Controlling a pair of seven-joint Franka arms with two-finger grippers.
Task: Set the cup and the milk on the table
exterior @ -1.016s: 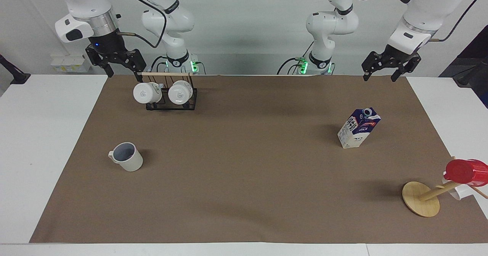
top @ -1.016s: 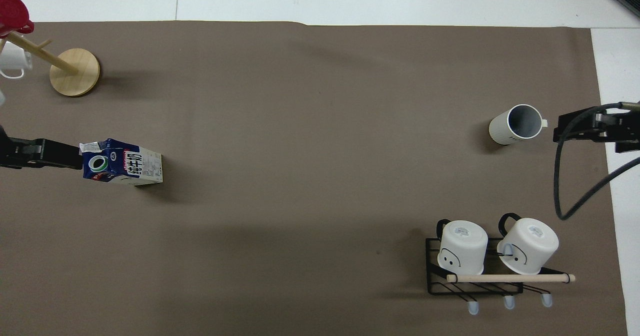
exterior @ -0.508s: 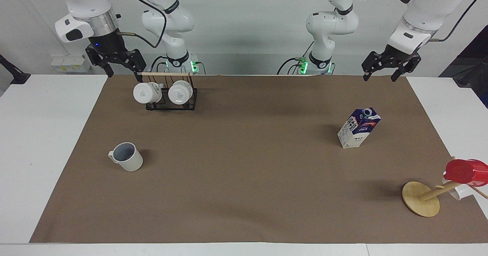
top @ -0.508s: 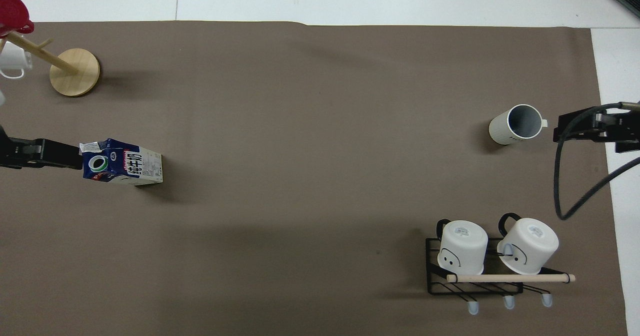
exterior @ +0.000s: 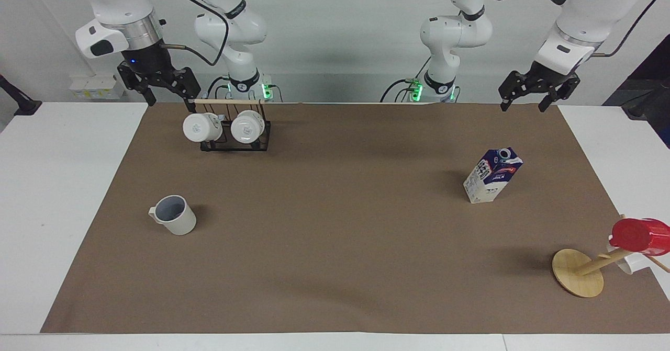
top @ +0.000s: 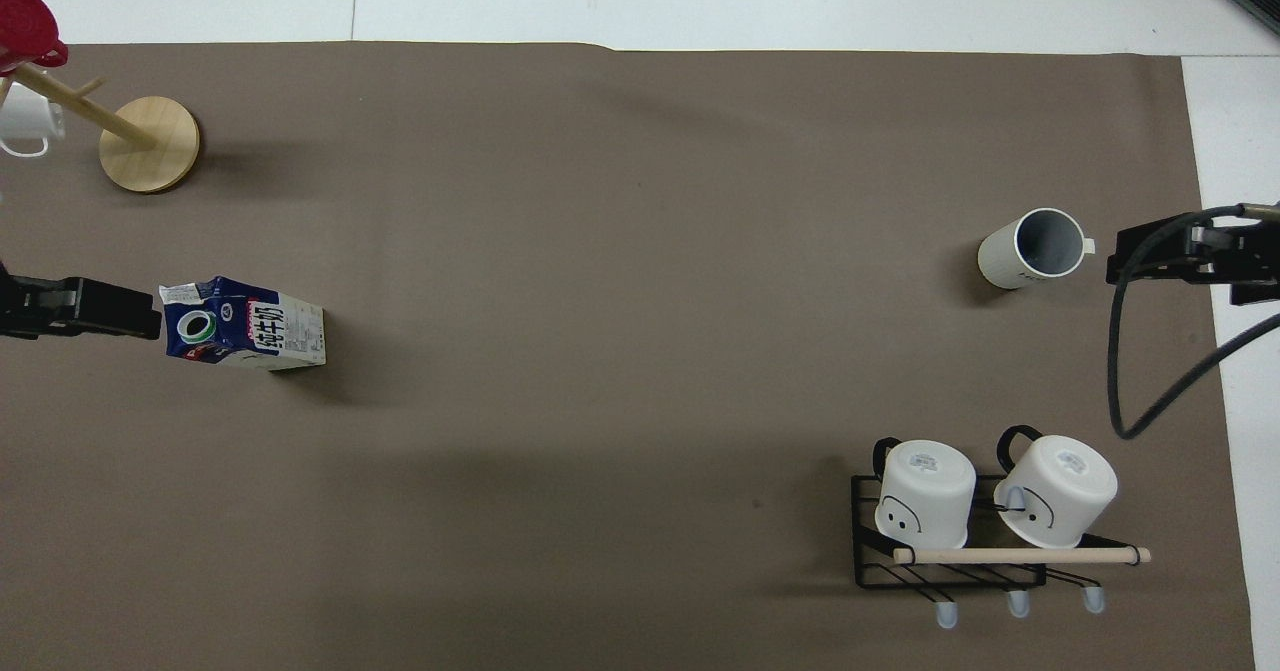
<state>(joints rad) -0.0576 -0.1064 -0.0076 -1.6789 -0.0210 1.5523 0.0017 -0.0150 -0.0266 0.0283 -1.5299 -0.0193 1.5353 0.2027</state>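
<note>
Mug [exterior: 174,214] and milk carton [exterior: 492,176] both upright on the brown paper sheet [exterior: 335,246], at opposite ends. Left gripper [exterior: 524,105] and right gripper [exterior: 167,100] raised, fingers spread, empty.

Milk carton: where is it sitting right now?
The milk stands upright on the brown paper of the table, toward the left arm's end, nearer to the robots than the wooden stand. Nothing touches it.
</note>
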